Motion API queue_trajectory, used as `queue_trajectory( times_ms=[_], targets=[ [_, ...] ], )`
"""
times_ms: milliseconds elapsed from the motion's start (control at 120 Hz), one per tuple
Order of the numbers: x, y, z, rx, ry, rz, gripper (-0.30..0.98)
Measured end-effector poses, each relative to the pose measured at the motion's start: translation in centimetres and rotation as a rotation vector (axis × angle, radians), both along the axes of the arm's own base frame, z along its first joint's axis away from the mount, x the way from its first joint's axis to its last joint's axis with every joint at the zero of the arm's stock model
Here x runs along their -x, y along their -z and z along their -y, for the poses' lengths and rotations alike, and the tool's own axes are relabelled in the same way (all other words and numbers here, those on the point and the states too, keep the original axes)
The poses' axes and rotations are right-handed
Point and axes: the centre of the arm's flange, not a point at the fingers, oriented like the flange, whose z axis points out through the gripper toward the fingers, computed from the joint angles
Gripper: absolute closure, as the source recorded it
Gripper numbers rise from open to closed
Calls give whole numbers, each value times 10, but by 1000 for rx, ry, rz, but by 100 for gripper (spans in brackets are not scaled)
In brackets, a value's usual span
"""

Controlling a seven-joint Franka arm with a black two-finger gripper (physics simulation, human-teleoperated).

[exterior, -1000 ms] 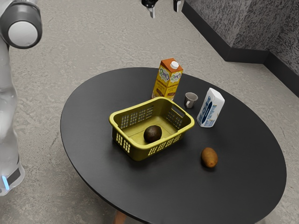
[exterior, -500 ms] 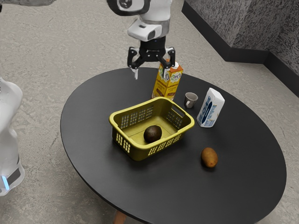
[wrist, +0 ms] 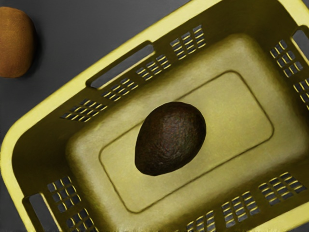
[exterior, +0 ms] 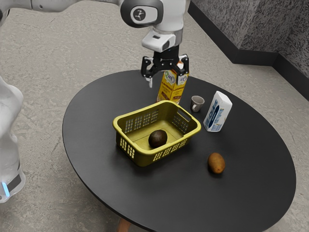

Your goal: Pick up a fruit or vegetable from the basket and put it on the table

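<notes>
- Table (exterior: 183, 198): round top, smooth matte black, across the middle and right of the exterior view.
- Arm (exterior: 169, 19): rounded white shells with grey joint covers; I have it reaching in along the upper left of the frame.
- Basket (exterior: 145, 159): olive-yellow, plastic-looking, rounded rectangle with a thick lip, at mid-frame on the table. Walls pierced by grids of small openings, plus handle slots; a rounded-rectangle line marks its floor.
- Orange-and-yellow carton (exterior: 170, 93): boxy, printed, upright, upper middle.
- My gripper (exterior: 165, 81): angular black linkages, upper middle of the exterior view. State: open, fingers spread.
- White carton (exterior: 217, 113): smooth, blue lettering, right of centre.
- Brown fruit (exterior: 216, 163): oval, dull brown skin, on the table, lower right.
- Avocado (exterior: 158, 139): task item, lying on the basket floor near mid-frame. Dark, pebbled skin; egg-shaped, one end narrower.
- Cup (exterior: 196, 103): small, greyish, round-mouthed, with a handle, between the cartons.
</notes>
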Motion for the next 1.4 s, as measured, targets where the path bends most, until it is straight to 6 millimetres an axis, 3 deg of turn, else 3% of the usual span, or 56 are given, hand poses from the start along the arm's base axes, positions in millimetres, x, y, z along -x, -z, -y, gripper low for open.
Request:
queue_trajectory(
  times_ms=[117, 192, 250, 733, 792, 900, 967, 1125, 1400],
  targets=[
    [0, 0, -1, 0, -3, -2, 0],
    [-1, 0, -26, 12, -48, -11, 0],
    [-1, 0, -34, 16, -62, -19, 0],
    [1, 3, -31, 16, -62, -46, 0],
    [-7, 15, -27, 8, -59, -65, 0],
    [-26, 50, 18, -17, 13, -111, 0],
    [-33, 72, 31, -28, 31, -133, 0],
    [-36, 108, 10, -37, -7, -151, 0],
    [-39, 125, 9, -31, -13, -122, 0]
  ],
)
